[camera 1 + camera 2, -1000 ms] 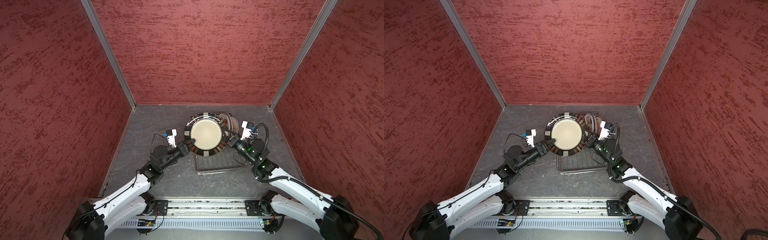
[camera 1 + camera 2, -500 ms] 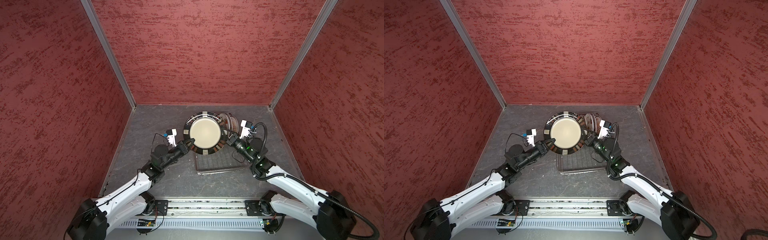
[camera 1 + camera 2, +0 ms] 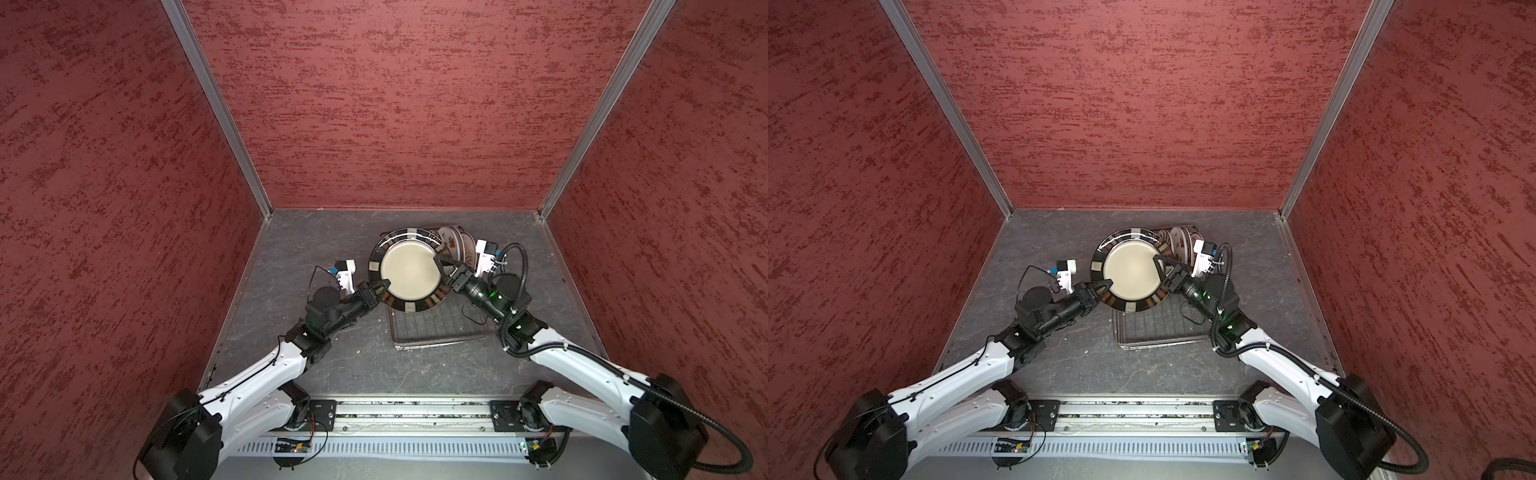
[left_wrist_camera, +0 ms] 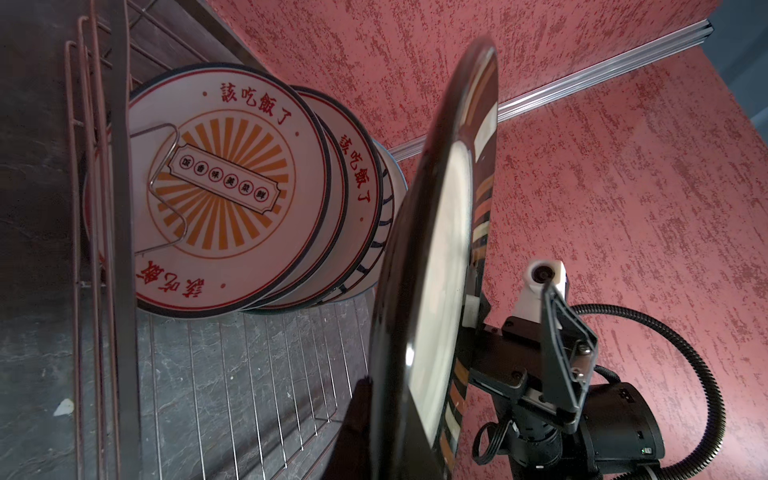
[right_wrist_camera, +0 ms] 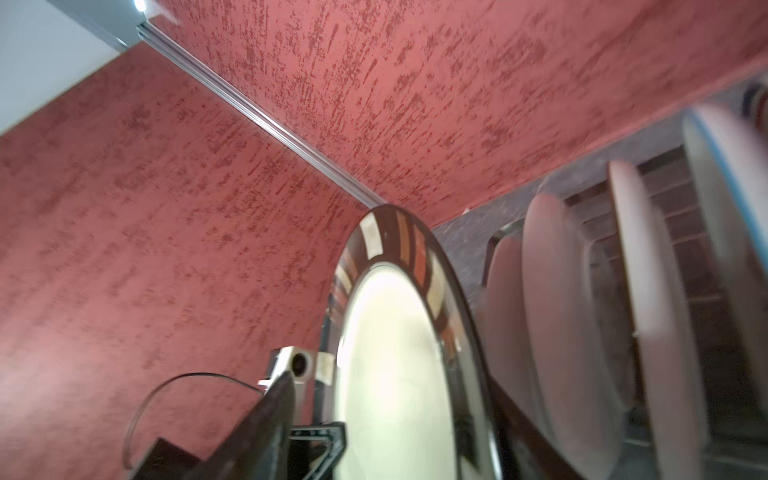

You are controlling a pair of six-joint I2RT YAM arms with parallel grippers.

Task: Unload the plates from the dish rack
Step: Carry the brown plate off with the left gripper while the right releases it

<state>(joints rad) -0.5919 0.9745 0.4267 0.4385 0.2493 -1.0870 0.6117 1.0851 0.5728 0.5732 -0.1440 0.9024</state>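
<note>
Above the rack (image 3: 432, 328), a dark-rimmed plate (image 3: 409, 270) is held.
The left gripper (image 3: 384, 284) pinches its rim; the right gripper (image 3: 440, 270) straddles the opposite rim, jaws apart. More plates (image 3: 455, 245) stand in the rack.

The left arm (image 3: 257, 374) and the right arm (image 3: 582, 365) have smooth white shells on the long links and round black joints. Each black wrist carries a small white camera block (image 3: 345, 268) with a blue part. The left end effector (image 3: 384, 284) and the right end effector (image 3: 440, 270) are black with thin pointed fingers. A ribbed black hose (image 3: 525, 268) follows the right arm; a thin black wire (image 3: 312, 282) loops on the left.
</note>
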